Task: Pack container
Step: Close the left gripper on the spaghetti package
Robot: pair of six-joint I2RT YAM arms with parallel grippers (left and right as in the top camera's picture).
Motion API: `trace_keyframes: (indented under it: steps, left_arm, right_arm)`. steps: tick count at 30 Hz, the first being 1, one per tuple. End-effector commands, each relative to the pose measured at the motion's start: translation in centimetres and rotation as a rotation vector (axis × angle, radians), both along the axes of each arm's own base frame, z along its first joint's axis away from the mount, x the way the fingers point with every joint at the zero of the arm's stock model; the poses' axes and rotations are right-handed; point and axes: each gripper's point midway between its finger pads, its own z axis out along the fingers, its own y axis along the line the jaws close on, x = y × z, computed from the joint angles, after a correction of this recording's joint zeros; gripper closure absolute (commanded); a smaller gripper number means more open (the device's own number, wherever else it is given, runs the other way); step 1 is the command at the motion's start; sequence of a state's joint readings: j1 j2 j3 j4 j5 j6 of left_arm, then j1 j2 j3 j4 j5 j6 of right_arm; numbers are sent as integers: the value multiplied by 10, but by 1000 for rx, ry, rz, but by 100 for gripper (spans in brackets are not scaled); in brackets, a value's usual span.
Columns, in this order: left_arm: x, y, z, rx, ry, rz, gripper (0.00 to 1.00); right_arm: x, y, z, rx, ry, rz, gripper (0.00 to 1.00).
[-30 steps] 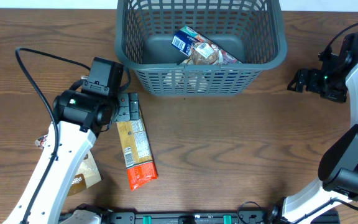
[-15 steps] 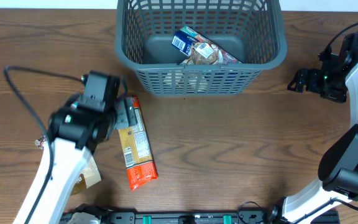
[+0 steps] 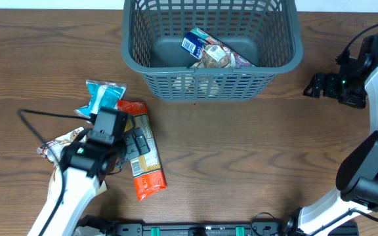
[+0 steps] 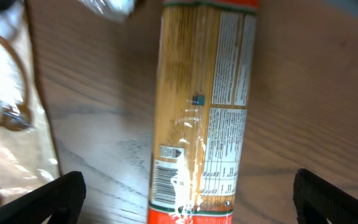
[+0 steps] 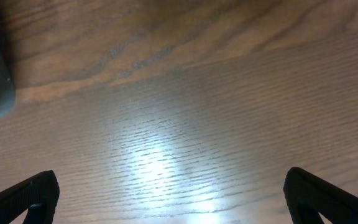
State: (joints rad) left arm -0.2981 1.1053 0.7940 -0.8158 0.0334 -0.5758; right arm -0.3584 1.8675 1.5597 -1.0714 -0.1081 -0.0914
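- Container (image 3: 210, 85): large grey-teal basket with slotted sides. It stands upright at the middle of the tabletop's far edge, and its far rim is cut off by the overhead view.
- Snack pack (image 3: 212, 52): lies tilted on the container's base, toward its right half. It has a blue-and-white end and a clear section with brown contents.
- Long pack (image 3: 143, 160): tan with a printed label panel and orange-red ends. It lies flat on the tabletop's left half, in front of the container's left corner and apart from it. It runs lengthwise toward the front edge.
- Blue pack (image 3: 102, 97): lies flat just beside the long pack's far end, on the side toward the left edge.
- Clear wrapper (image 3: 59, 145): crinkled, with brown contents. It lies left of the long pack with bare wood between them in the left wrist view. The left arm partly covers it.
- Left gripper (image 4: 188, 199): sits above the middle of the long pack. Its jaws are spread wide, with one fingertip on each side of the pack, and they pinch nothing. They do not touch the pack.
- Right gripper (image 5: 173, 199): sits near the tabletop's right edge, right of the container and apart from it. Its jaws are spread wide over bare wood and hold nothing.
- Cable (image 3: 35, 124): a black loop attached to the left arm, above the tabletop.
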Motion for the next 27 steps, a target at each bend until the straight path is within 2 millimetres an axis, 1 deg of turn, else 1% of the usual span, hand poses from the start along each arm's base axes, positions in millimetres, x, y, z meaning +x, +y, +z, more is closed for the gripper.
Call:
trace_keyframes:
  steps: [1, 7, 14, 21, 27]
  left_arm:
    - [-1, -13, -20, -51, 99, 15, 1]
    - [8, -18, -49, -40, 176, 9, 1]
    - [20, -19, -77, -5, 210, -25, 1]
    - [27, -20, -98, 21, 227, -74, 1]
    - [26, -15, -112, 62, 260, -106, 1]
  right_arm:
    - [-3, 4, 0, 1, 9, 21, 1]
    - [-5, 5, -1, 6, 21, 22, 1]
    - [-6, 5, -1, 7, 23, 21, 1]
    - [-5, 6, -1, 7, 22, 24, 1]
    - [-5, 7, -1, 6, 22, 27, 1]
